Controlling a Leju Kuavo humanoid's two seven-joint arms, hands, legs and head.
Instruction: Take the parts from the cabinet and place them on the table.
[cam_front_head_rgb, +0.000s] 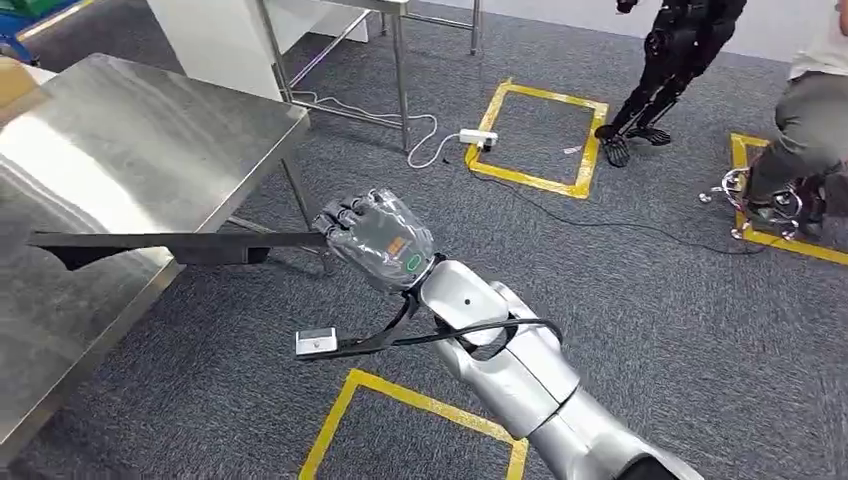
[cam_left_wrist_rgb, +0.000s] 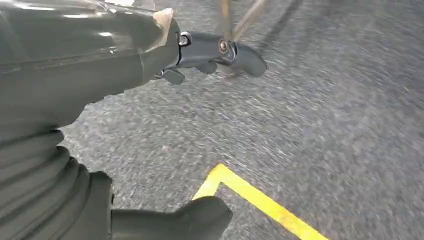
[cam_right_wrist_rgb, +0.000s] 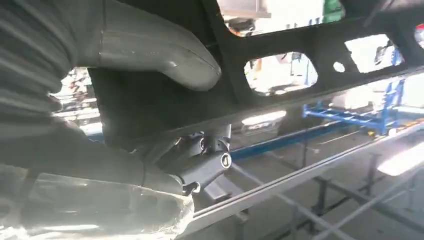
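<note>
- My right hand (cam_front_head_rgb: 375, 238), wrapped in clear plastic, grips one end of a long flat black part (cam_front_head_rgb: 150, 246); thumb (cam_right_wrist_rgb: 155, 47) lies across the part's face in the rt wrist view.
- Part runs about level from the hand out to my left, w/ its far end over the near edge of the steel table (cam_front_head_rgb: 120, 150). Can't tell if it touches the tabletop or hangs just above.
- Rt wrist view: part (cam_right_wrist_rgb: 300, 55) shows cut-out openings along its length, dark fingers (cam_right_wrist_rgb: 210, 165) curled under it, table rim below.
- Left hand (cam_left_wrist_rgb: 75, 60): hangs over grey carpet (cam_left_wrist_rgb: 325, 125), fingers (cam_left_wrist_rgb: 220, 52) open w/ nothing in them, thumb (cam_left_wrist_rgb: 175, 220) apart from them at the frame edge.
- Yellow tape line (cam_left_wrist_rgb: 260, 200) on the floor under the left hand.
- Head view: silver right arm (cam_front_head_rgb: 520, 370) comes up from below, small cam bracket (cam_front_head_rgb: 317, 341) sticking out at the wrist.
- Rest of floor: yellow tape squares (cam_front_head_rgb: 540, 135), white power strip (cam_front_head_rgb: 478, 138) w/ cables, another dark robot's legs (cam_front_head_rgb: 665, 70), a seated person (cam_front_head_rgb: 810, 130) at the far right.
</note>
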